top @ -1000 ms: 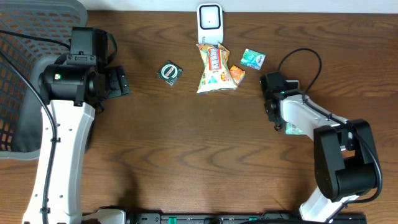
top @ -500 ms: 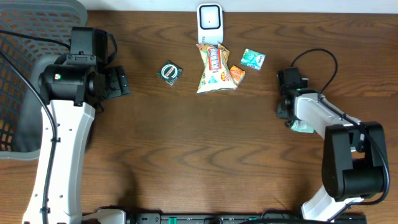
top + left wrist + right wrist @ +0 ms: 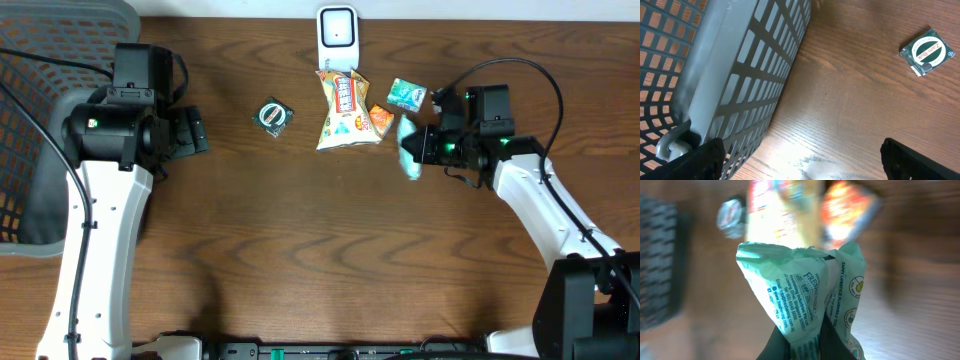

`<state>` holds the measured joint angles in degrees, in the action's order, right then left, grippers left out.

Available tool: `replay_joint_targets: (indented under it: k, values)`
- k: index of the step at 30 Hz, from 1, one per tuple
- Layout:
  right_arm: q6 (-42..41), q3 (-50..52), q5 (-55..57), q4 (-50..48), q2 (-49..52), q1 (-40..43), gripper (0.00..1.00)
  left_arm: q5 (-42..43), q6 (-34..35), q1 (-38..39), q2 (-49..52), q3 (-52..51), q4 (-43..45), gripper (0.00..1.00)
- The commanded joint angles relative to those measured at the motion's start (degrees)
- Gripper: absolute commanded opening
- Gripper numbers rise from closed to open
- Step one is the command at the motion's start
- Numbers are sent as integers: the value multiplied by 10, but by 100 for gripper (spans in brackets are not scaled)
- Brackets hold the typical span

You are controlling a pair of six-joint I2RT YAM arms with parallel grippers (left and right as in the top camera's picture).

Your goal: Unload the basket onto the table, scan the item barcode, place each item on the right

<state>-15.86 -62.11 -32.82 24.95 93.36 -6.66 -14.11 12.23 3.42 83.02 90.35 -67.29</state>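
Currently the right gripper (image 3: 424,146) is pinching a crinkled mint-green foil sachet (image 3: 409,160) between closed fingers, holding it clear of the brown wooden table (image 3: 300,260). On the right wrist view the sachet (image 3: 807,300) is fanning upward from the pinch, its printed back facing the lens; no barcode is legible there.

Just beyond the held sachet, a yellow snack bag (image 3: 342,110), a small orange packet (image 3: 380,120) and a second teal packet (image 3: 407,94) are lying near one another. Behind them at the table's far edge, the white handheld-style barcode scanner (image 3: 337,33) is lying flat.

Farther off, a square dark-green packet with a round logo (image 3: 272,115) is lying alone. The left gripper (image 3: 190,133) is waiting wide open and empty beside a grey mesh basket (image 3: 715,75).

The risk, as I judge it, is the thin grip on one edge: the limp foil may be sagging or twisting, hiding the code from the scanner, or slipping out. Swinging toward the scanner may also be brushing the snack bag aside.
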Motion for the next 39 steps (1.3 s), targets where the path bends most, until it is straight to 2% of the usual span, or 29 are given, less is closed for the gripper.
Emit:
replay_joint_targets:
  k: [1, 7, 13, 14, 15, 18, 20, 25, 29, 33, 39]
  values:
    - [-6, -1, -153, 9, 15, -9, 1, -10, 3, -3, -4, 5, -2, 97]
    - [-9, 31, -244, -4, 76, -12, 1, -10, 3, -3, -4, 5, -2, 98]
    - [-11, 36, -207, -8, 144, 7, 1, -10, 3, -3, -4, 5, -2, 98]
    - [-11, 36, -180, -7, 149, 14, 4, -10, 3, -3, -4, 5, -2, 98]
    - [-11, 36, -158, -5, 151, 21, 12, -10, 3, -3, -4, 5, -2, 98]
    - [-10, 33, -136, 6, 145, 46, 39, -10, 3, -3, -4, 5, -2, 98]
    - [-6, 20, -136, 28, 136, 67, 45, -10, 3, -3, -4, 5, -2, 98]
    - [23, -25, -124, 96, 100, 92, 49, -10, 3, -3, -4, 5, -2, 98]
    - [23, -42, -17, 140, 75, 79, 49, -10, 3, -3, -4, 5, -2, 98]
    - [23, -43, 110, 173, 67, 37, 49, -10, 3, -3, -4, 5, -2, 98]
    - [28, -42, 219, 173, 68, -63, 48, -10, 3, -3, -4, 5, -2, 98]
